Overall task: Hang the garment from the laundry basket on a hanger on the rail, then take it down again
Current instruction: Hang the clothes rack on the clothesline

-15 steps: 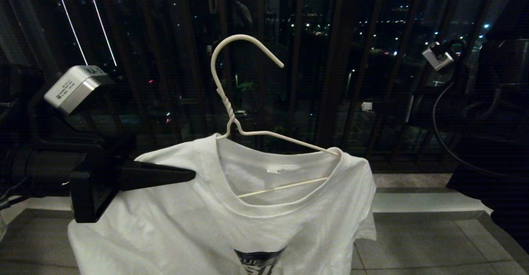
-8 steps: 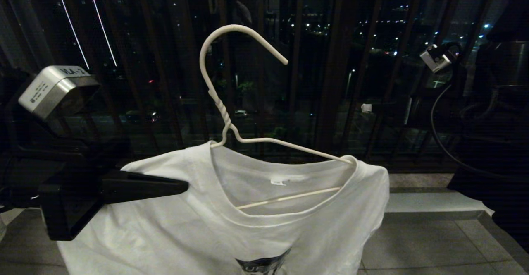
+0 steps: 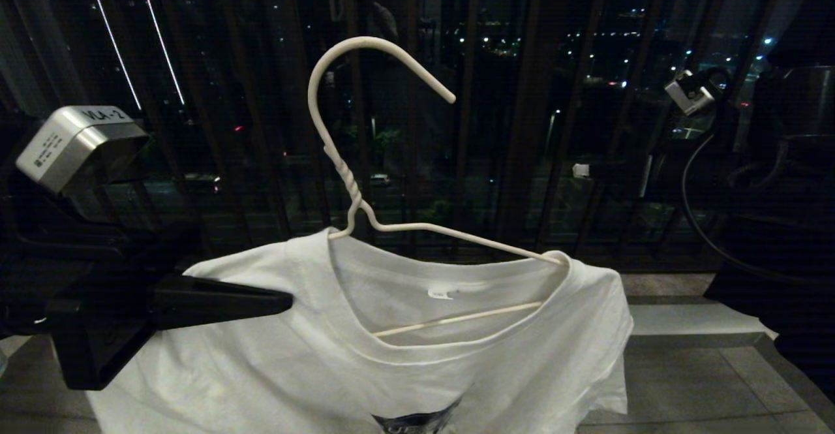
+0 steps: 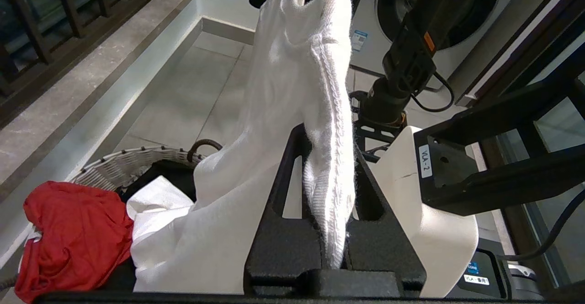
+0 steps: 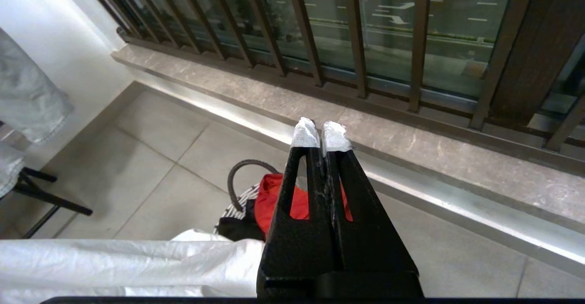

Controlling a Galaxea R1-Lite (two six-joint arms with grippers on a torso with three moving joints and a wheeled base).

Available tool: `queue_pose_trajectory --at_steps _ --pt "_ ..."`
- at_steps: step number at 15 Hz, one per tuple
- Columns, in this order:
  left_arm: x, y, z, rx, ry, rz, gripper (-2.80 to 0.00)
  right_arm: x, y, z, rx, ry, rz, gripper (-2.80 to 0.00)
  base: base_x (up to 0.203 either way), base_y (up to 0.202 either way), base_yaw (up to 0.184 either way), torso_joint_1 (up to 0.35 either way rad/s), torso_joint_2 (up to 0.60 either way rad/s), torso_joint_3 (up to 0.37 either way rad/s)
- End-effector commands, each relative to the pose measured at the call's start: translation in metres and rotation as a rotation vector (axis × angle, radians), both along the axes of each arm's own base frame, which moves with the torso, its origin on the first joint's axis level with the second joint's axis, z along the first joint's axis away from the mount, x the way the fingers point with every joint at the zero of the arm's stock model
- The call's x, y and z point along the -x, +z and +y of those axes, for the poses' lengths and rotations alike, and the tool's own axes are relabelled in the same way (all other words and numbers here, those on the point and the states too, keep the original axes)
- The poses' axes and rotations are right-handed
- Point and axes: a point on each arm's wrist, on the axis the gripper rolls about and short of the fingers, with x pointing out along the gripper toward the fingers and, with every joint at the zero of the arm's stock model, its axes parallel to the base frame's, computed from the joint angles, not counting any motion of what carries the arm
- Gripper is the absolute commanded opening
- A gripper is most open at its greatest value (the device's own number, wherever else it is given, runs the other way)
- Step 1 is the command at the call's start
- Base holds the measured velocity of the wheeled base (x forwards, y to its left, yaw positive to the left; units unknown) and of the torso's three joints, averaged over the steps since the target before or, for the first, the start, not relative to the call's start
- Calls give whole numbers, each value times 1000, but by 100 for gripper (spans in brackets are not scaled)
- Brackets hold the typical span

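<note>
Against dark railing (image 3: 535,127), hanger (image 3: 365,205) upright, hook (image 3: 365,52) opening rightward, shoulders level.

A dark brown railing with vertical bars (image 3: 470,94) fills the upper half of the head view, with scattered city lights showing between the bars. Below it, along the lower right, runs a grey stone ledge (image 3: 685,320) above pale floor tiles (image 3: 685,388). In the left wrist view a red cloth (image 4: 75,235) lies at the lower left, with a black garment (image 4: 155,173) just beside it. A washing machine's round door (image 4: 457,7) sits at the upper right of that view. In the right wrist view, pale grey fabric (image 5: 27,98) hangs at the left edge.
</note>
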Motion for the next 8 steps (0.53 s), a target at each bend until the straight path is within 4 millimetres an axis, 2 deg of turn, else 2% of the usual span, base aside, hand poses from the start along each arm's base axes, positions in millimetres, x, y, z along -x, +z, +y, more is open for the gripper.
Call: queue_pose_trajectory --at_steps 1,4,8 --pt "-1 -1 0 2 -6 3 -280 0 0 -1 5 3 -5 -280 0 0 0 0 0 0" --pt "0 0 0 2 -6 0 -280 0 -1 -2 5 -1 -1 -280 0 0 0 3 -49 -48" --pt "1 0 0 3 -8 -3 -280 -1 -1 -4 5 -9 -15 -280 0 0 0 40 -235 -310"
